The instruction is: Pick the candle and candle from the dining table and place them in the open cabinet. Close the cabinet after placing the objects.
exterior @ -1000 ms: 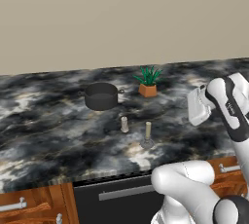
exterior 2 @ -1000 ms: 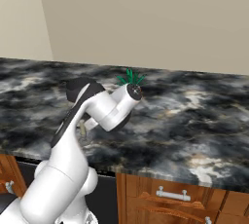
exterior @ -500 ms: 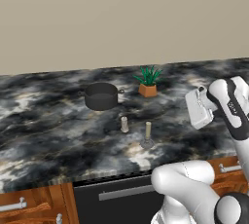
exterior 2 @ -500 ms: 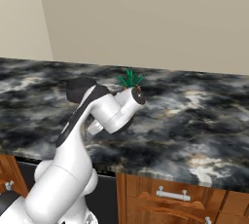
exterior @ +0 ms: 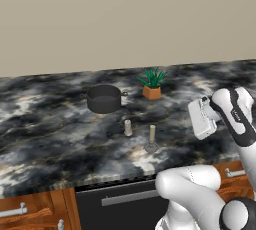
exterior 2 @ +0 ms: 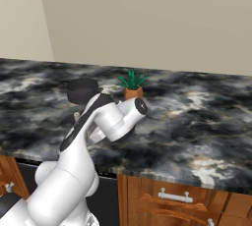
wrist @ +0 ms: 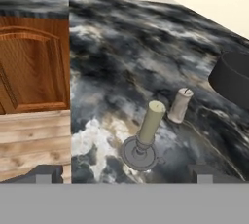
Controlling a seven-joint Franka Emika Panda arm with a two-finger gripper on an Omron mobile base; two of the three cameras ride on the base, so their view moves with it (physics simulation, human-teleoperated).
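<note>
1. We find the tall candle (exterior: 152,134) upright on its base, the stubby candle (exterior: 128,127) just beside at ten o'clock, both on the bench (exterior: 45,144).
2. Black pot (exterior: 104,98) beyond.
3. Fingers (wrist: 44,175) apart, holding nothing.

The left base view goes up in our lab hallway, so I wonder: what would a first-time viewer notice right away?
Most likely the marbled black dining table spanning the picture, with the robot's white arm and open gripper looming at the right. Mid-table, a stubby candle and a taller stick candle stand side by side and apart, in front of a dark pot and a small potted plant.
</note>
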